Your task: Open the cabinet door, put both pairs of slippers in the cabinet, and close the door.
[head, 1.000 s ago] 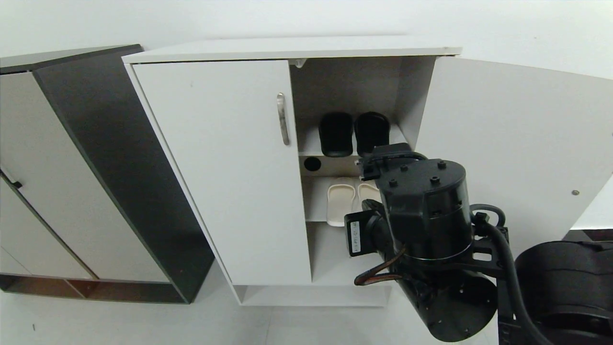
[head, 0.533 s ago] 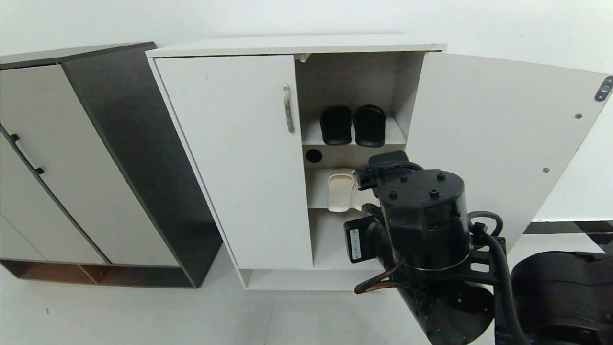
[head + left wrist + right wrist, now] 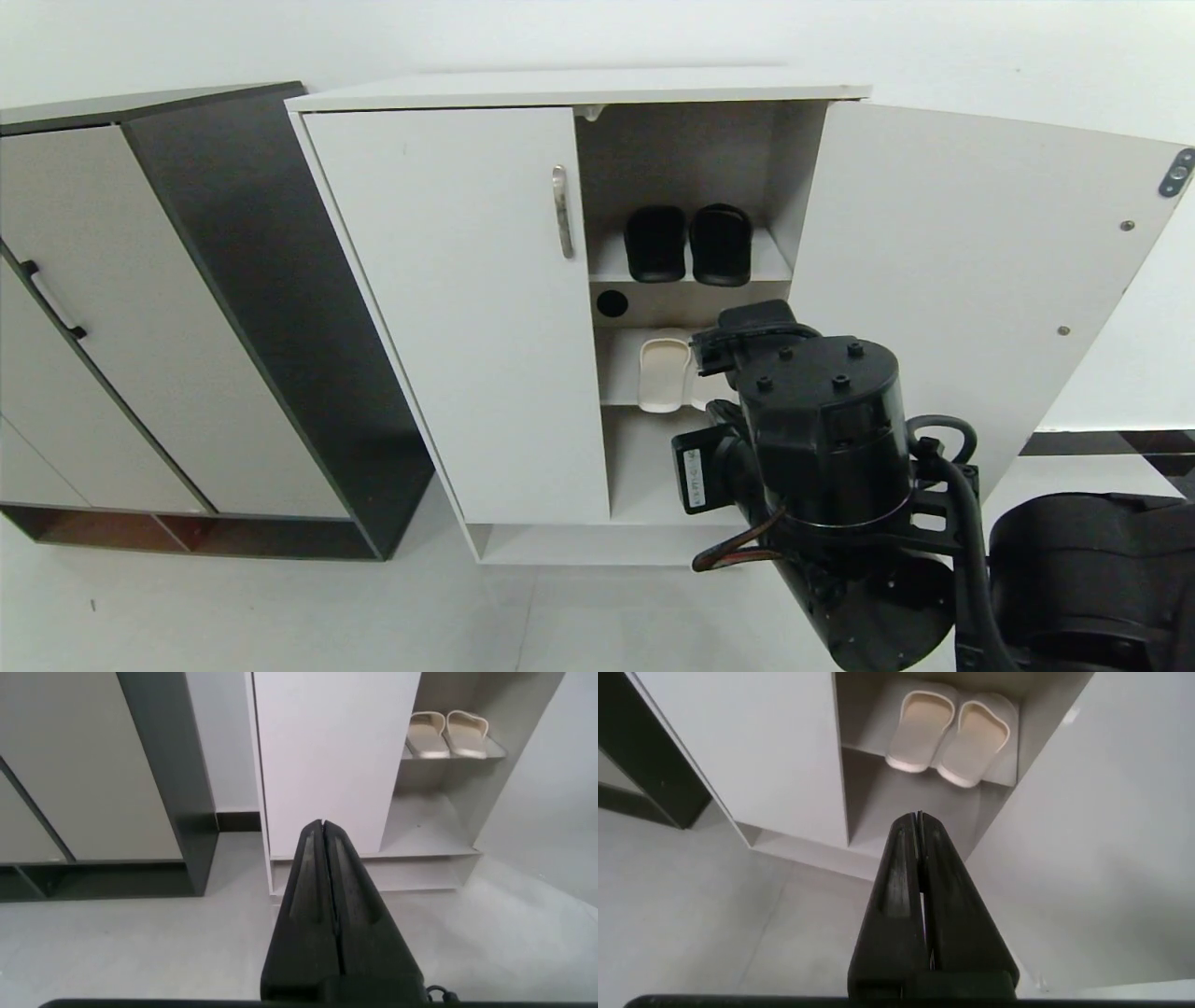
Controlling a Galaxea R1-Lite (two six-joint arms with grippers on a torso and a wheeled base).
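Observation:
The white cabinet (image 3: pixel 579 89) has its right door (image 3: pixel 971 280) swung wide open and its left door (image 3: pixel 467 308) closed. A black pair of slippers (image 3: pixel 688 245) sits on the upper shelf. A cream pair (image 3: pixel 664 375) rests on the middle shelf, partly hidden by my right arm (image 3: pixel 822 448) in the head view. My right gripper (image 3: pixel 918 817) is shut and empty, held in front of the open side, short of the cream slippers (image 3: pixel 951 730). My left gripper (image 3: pixel 322 826) is shut and empty, low before the closed door, with the cream slippers (image 3: pixel 453 734) off to one side.
A dark grey cabinet (image 3: pixel 233 308) with pale doors stands a little way to the white cabinet's left. The closed door carries a metal handle (image 3: pixel 559 224). The bottom shelf (image 3: pixel 425 826) is bare. Pale floor (image 3: pixel 280 616) stretches in front of both cabinets.
The head camera shifted a second ago, so the cabinet looks smaller and farther right. Both pairs of slippers stayed on their shelves. My right arm has sunk slightly.

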